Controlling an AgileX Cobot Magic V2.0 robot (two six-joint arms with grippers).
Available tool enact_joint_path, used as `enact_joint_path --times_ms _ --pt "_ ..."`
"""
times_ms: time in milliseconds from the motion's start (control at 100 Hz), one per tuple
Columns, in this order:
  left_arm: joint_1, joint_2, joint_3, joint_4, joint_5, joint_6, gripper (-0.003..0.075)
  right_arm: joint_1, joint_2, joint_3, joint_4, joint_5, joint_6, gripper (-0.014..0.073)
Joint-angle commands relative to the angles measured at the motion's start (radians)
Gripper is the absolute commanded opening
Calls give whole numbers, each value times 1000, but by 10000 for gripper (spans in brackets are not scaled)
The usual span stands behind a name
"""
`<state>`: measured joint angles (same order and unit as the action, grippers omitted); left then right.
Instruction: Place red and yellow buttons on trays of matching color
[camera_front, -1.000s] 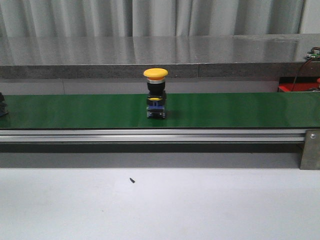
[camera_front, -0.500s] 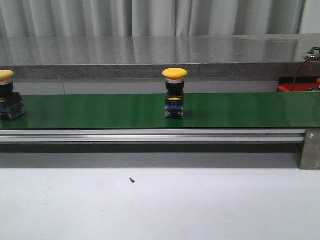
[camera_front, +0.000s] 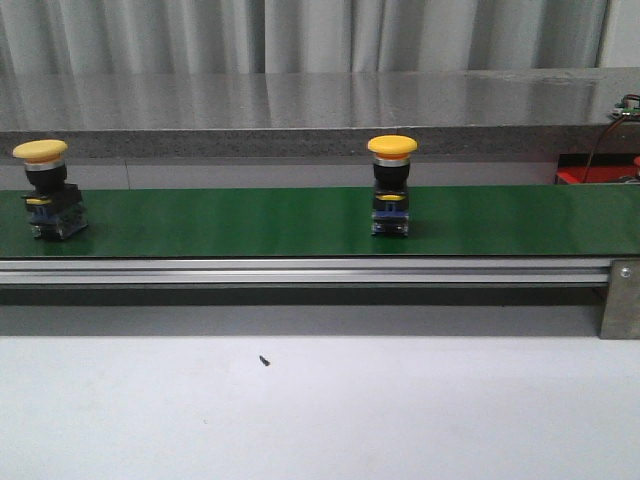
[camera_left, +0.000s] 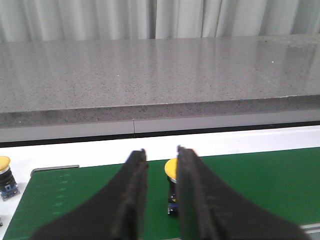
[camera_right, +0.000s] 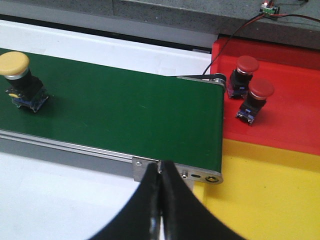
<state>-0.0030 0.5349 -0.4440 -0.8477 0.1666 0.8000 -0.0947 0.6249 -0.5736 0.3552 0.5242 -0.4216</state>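
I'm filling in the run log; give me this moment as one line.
belt: two yellow buttons upright | red tray: two red buttons | yellow tray: bare where seen | right gripper: shut, holding nothing

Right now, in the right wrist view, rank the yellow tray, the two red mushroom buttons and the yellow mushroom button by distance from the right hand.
1. Yellow tray, right beside the right hand.
2. Two red mushroom buttons in the red tray, at the belt's end.
3. Yellow mushroom button, up the green belt.

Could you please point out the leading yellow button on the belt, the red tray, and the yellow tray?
leading yellow button (camera_front: 392, 147), front view, on its yellow cap.
red tray (camera_right: 295, 95), right wrist view, on its bare floor.
yellow tray (camera_right: 265, 195), right wrist view, on its bare floor.
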Motion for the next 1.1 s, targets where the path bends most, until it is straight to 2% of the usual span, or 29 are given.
enact_joint_path --times_ms 0,130,200,270,390,440,490,650,860,1090 --pt "-9 0 -26 -17 -44 -1 -18 0 -1 -23 23 -50 -6 -68" --pt "-9 0 -26 -17 -46 -1 -20 0 4 -23 40 -41 -6 -57" --pt "-9 0 -26 -17 -46 -1 -20 0 4 -23 81 -34 -6 8" --pt "-9 0 -26 -17 -46 -1 -20 0 4 -26 120 -32 -7 141" --pt "-9 0 -26 -17 -44 -1 -20 0 12 -36 140 -29 -7 446" --pt "-9 0 -26 -17 -44 -1 -20 0 28 -48 140 -11 -7 524" --pt "-9 0 -26 -19 -44 -1 -20 0 56 -68 140 17 -7 563" --pt "-9 0 -26 -21 -44 -1 -20 0 190 -169 140 130 -7 572" --pt "-9 0 -26 -21 -43 -1 -20 5 387 -317 140 204 -8 572" --pt "-9 0 -26 -23 -43 -1 -20 86 587 -468 135 231 -12 572"
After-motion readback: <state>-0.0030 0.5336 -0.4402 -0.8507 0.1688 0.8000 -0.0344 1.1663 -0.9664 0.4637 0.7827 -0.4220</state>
